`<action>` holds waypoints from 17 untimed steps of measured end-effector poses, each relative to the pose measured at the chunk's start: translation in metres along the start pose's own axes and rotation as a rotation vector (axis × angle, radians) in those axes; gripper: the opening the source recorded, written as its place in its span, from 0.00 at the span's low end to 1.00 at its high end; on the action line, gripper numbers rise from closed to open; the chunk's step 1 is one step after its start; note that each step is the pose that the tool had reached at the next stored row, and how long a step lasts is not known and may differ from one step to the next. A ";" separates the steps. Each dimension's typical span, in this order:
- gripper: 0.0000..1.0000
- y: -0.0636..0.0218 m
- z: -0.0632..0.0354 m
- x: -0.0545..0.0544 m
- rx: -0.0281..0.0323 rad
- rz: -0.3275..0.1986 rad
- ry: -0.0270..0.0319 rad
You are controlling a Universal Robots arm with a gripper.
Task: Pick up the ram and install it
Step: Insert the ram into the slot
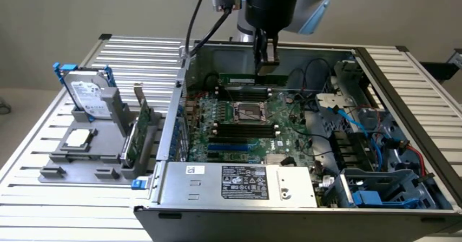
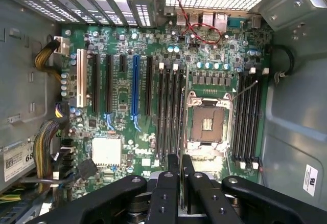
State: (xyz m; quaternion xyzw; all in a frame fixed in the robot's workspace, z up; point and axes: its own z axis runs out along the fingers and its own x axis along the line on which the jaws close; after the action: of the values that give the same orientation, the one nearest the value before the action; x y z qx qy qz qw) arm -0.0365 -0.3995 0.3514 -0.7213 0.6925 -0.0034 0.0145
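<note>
Pinching narrow: gripper [image 1: 265, 63] jaws stand close together on the top edge of a long, thin dark-green circuit-board stick with a white label, the ram [image 1: 238, 80]. The ram hangs directly beneath the fingertips, inside the open computer case.

Risks (judged):
- More of the stick shows to the exterior view's left of the gripper than to its right, so the grip looks off-centre. One end could dip first under a push and jam.
- A small sideways offset would land it between the long black plastic slots [image 1: 249, 94] just below.
- A reversed notch would block seating.
- A slip could drop it onto the square metal processor socket [image 1: 250, 112] beyond those slots.

Orientation: the ram stands on edge, contact edge down. Its long axis is level, running across the exterior view, parallel to the slots. Cannot tell whether the lower edge touches a slot.
</note>
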 end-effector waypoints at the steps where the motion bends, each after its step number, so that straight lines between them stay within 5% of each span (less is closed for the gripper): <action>1: 0.14 0.0001 0.0009 0.001 -0.0044 0.000 -0.0001; 5: 0.14 0.0002 0.0074 0.002 -0.0127 -0.001 -0.0004; 17: 0.14 -0.0019 0.0293 0.003 -0.0134 -0.005 -0.0005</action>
State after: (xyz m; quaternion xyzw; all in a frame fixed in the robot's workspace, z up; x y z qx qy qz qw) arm -0.0337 -0.4020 0.3221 -0.7230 0.6908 0.0014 0.0098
